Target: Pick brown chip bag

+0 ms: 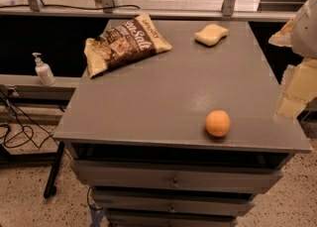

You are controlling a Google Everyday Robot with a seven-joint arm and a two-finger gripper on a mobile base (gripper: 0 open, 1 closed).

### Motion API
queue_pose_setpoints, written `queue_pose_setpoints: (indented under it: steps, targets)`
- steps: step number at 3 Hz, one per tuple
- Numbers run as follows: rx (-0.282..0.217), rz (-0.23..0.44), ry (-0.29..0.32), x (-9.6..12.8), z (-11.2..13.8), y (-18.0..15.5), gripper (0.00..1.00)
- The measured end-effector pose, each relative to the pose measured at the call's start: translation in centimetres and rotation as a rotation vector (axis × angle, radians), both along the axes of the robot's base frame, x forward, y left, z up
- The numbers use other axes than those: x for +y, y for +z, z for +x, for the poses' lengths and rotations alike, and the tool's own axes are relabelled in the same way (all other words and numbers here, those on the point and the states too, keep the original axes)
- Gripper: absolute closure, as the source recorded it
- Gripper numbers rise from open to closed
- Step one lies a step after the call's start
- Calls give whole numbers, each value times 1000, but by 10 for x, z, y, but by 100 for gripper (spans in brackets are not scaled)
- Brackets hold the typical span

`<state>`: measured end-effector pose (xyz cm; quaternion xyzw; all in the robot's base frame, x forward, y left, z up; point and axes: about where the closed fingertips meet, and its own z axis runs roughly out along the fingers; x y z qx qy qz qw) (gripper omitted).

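One brown chip bag [126, 42], far-left corner of your worktop [148, 102]; jaws well apart at the right edge, fully open.

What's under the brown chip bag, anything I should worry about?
The brown chip bag lies directly on the gray cabinet top; nothing pokes out beneath, but its footprint is covered. The gripper hangs off the right edge, away from it.

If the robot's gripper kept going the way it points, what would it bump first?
The gripper, at the picture's right edge, seems to point down, so probably the right rim of the cabinet top, far from the brown chip bag. Depth is unclear.
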<state>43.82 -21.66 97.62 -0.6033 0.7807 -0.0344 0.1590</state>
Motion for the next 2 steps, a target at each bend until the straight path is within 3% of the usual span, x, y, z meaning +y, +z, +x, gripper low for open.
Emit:
queue_pose_setpoints:
  steps: [1, 2]
  targets:
    - [-7, 3, 0, 0, 1, 1, 0]
    - [-35, 75, -2, 9, 14, -4, 0]
